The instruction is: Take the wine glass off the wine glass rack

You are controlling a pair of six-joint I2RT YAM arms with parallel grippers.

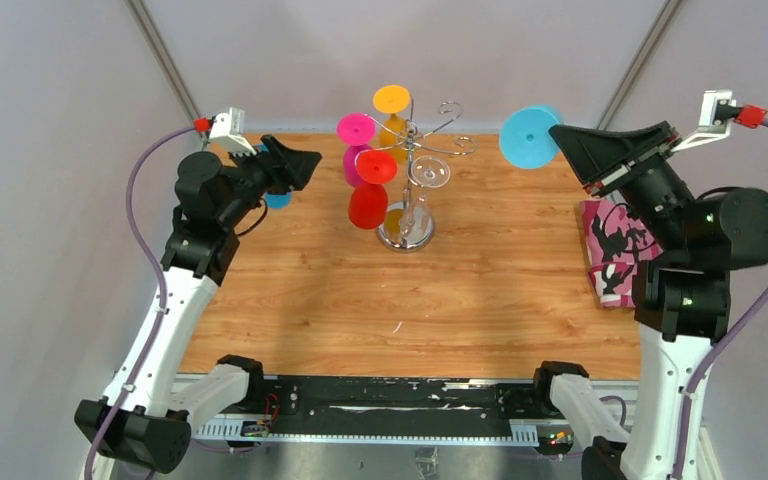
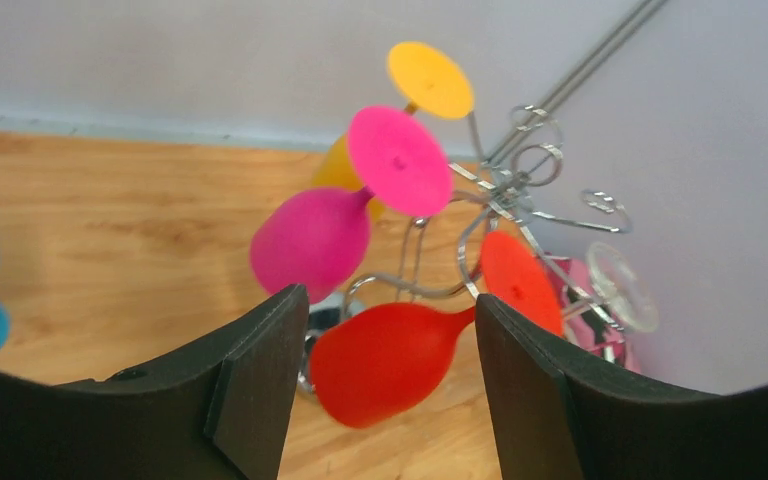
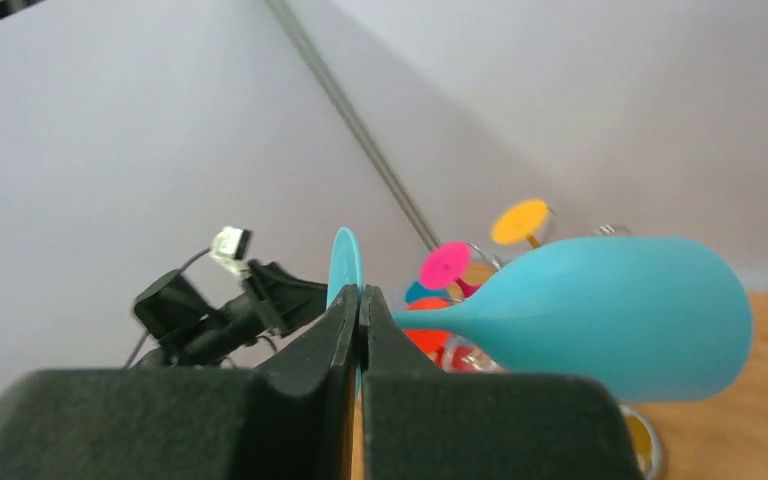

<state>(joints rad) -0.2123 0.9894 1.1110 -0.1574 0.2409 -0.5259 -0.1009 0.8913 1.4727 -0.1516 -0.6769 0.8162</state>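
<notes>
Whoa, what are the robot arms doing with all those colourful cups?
The right gripper is shut on the blue glass, by its stem, holding it off the rack. The left gripper is open, pointing at the red glass on the rack. A pink glass, an orange glass and a clear glass hang there too.

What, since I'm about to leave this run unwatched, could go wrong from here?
1. The right gripper pinches only the thin stem of the teal glass, held sideways in the air; it might swivel or slip out.
2. The open left gripper faces the red glass, with the pink glass hanging close beside it; closing in could knock the pink one or tip the wire rack.
</notes>
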